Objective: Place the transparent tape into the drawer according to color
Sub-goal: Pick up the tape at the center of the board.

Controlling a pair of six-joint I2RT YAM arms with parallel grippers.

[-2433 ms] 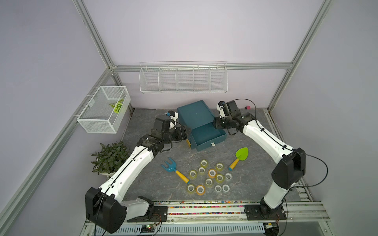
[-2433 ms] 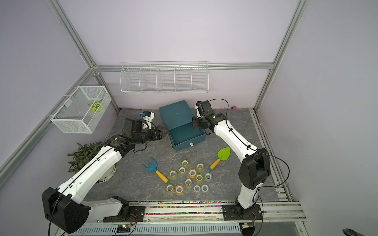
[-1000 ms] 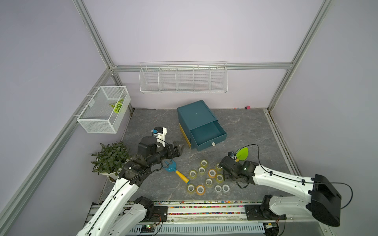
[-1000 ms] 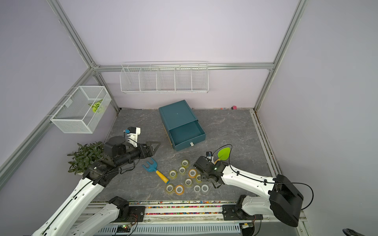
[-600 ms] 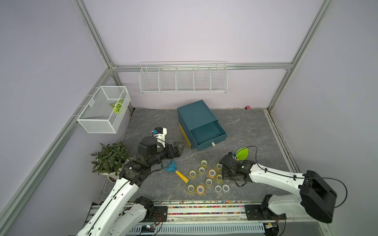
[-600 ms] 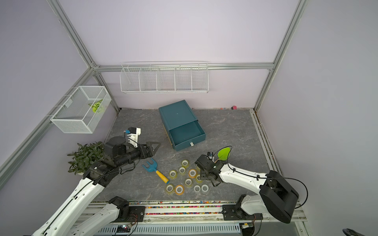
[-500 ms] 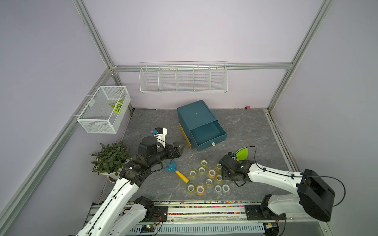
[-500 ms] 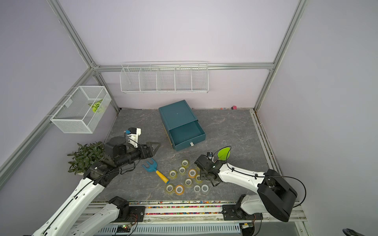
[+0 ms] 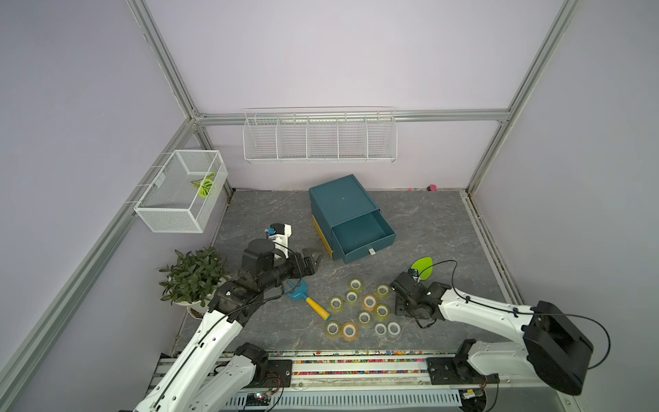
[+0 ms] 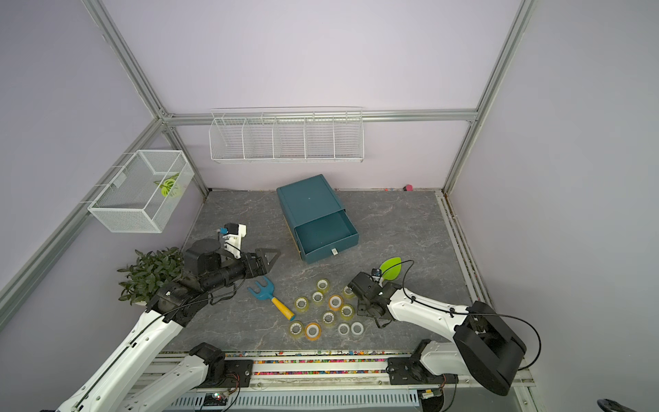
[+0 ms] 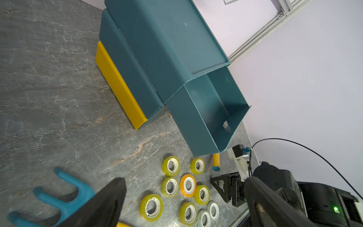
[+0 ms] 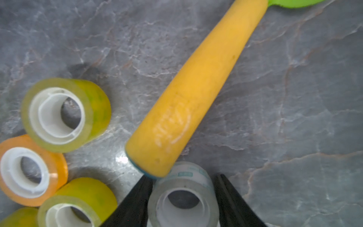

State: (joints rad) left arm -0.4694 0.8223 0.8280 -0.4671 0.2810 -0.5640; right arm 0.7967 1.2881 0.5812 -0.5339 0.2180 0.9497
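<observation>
Right gripper [image 12: 183, 176] straddles a clear tape roll [image 12: 206, 188] near the front of the grey marbled tabletop [image 9: 428, 228], one black finger on each side of it; whether they press it cannot be told. The butt of a toy shovel's yellow handle [image 12: 196, 94] ends against that roll. Just beside it, eleven more tape rolls [image 9: 364, 317], yellow-green, orange and clear, lie flat in a cluster on the table. Farther back, the left gripper [image 9: 315, 262] hangs with jaws spread wide above a blue toy rake [image 9: 296, 289]. Behind stands a teal drawer cabinet [image 9: 338, 199], its top drawer [image 9: 367, 249] pulled out. Lilac walls in an aluminium frame carry a wire shelf [image 9: 321, 142] and a mesh basket [image 9: 171, 210]; a potted plant [image 9: 192, 274] sits at the table's edge.

Both arms, at the cabinet moments earlier, have drawn back toward the front. From above, the right gripper hides the clear roll; only the right wrist view shows it. The left wrist view shows the side of a yellow lower drawer [image 11: 119, 86].
</observation>
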